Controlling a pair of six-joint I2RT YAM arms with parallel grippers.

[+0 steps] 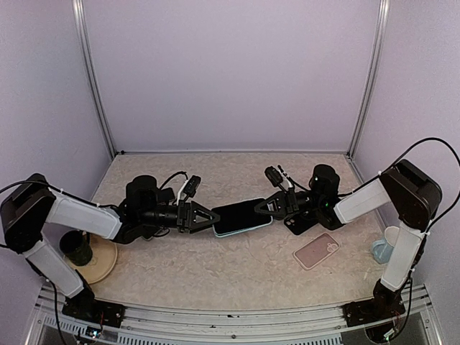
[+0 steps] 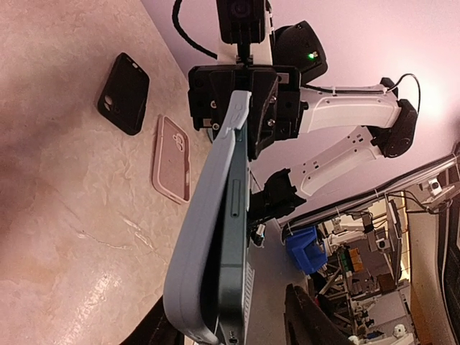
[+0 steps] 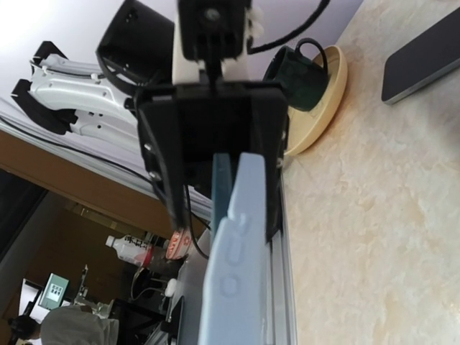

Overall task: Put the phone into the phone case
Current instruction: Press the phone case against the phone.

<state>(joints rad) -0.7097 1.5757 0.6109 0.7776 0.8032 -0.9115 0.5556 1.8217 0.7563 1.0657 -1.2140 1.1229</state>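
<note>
R gripper (image 1: 261, 208) was clamped on the phone case (image 2: 192, 241) end. L gripper (image 1: 213, 218) jaws stood apart round the other end, above mid worktop (image 1: 215, 280). I'd press the phone (image 1: 241, 217) corners in evenly, no twisting.

You're in a robotics lab/workshop, not a home. Test cell w/ plain lilac walls (image 1: 230, 72) & alu frame post (image 1: 93, 72) at upper left. Lower right of left wrist view: blue parts bin (image 2: 305, 251), cluttered equipment racks (image 2: 359, 244). Lower left of right wrist view: a monitor (image 3: 54, 291).
</note>
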